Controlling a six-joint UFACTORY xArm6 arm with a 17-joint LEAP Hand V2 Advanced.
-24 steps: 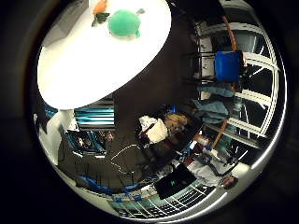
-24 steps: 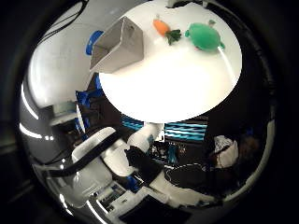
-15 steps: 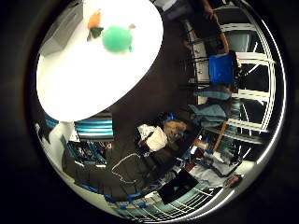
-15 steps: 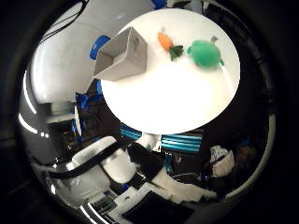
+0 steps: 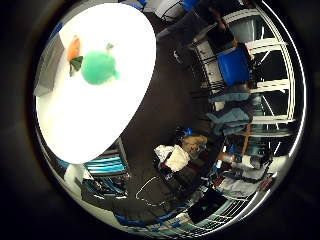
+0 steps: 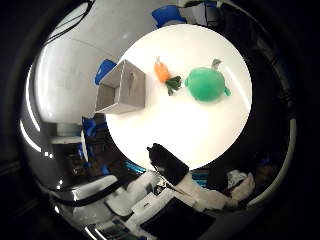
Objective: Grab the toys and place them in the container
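Observation:
In the right thumb side palm view a round white table (image 6: 190,130) lies below. On it are a green plush toy (image 6: 206,82), an orange carrot toy with green leaves (image 6: 164,73) beside it, and an open grey box container (image 6: 122,87) near the table's edge. The carrot lies between the box and the green toy. The right little finger side palm view shows the green toy (image 5: 98,67) and the carrot (image 5: 73,48) on the same table (image 5: 80,120). My hand is high above the table, away from all of these.
A black object (image 6: 168,162) stands at the table's edge, with white robot parts (image 6: 135,195) behind it. A blue chair (image 5: 235,68) and cluttered floor lie beyond the table. Another blue chair (image 6: 105,71) stands behind the container.
The camera has swung, so the table sits more centrally in the thumb side view. The toys and the container keep their places on the table.

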